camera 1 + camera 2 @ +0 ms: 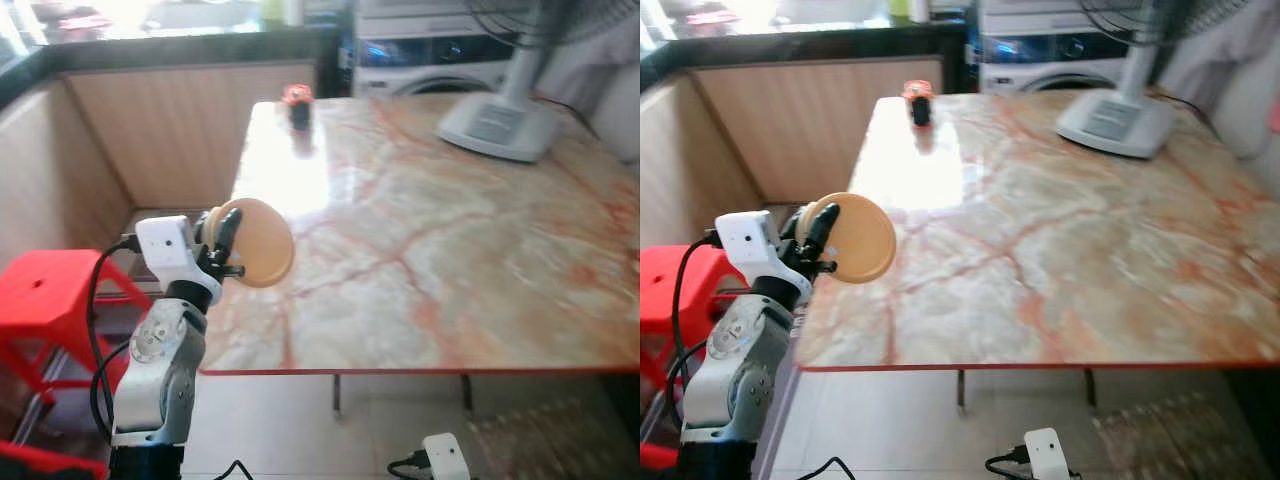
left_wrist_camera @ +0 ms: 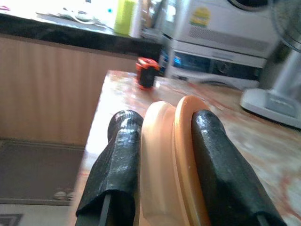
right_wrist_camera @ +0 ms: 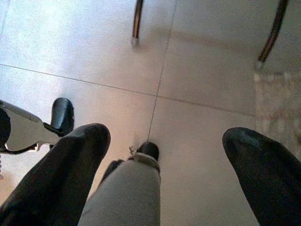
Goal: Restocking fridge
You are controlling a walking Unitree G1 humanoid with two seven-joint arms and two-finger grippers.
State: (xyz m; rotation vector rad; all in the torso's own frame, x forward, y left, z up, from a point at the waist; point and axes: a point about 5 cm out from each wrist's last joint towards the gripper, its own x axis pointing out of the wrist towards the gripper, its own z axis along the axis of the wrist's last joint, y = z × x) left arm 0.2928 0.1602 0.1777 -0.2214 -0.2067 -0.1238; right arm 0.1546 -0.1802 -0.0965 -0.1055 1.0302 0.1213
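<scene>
My left gripper is raised at the near left edge of the marble table and is shut on a round, flat tan container. The container stands on edge. In the left wrist view its cream and orange layers sit squeezed between the two black fingers. My right gripper hangs low beside the table, pointing at the tiled floor. It is open, with nothing between its fingers.
A small red and black object stands at the table's far left corner. A white fan base sits at the far right. A red stool stands to my left. Wooden cabinets and a washing machine lie beyond the table.
</scene>
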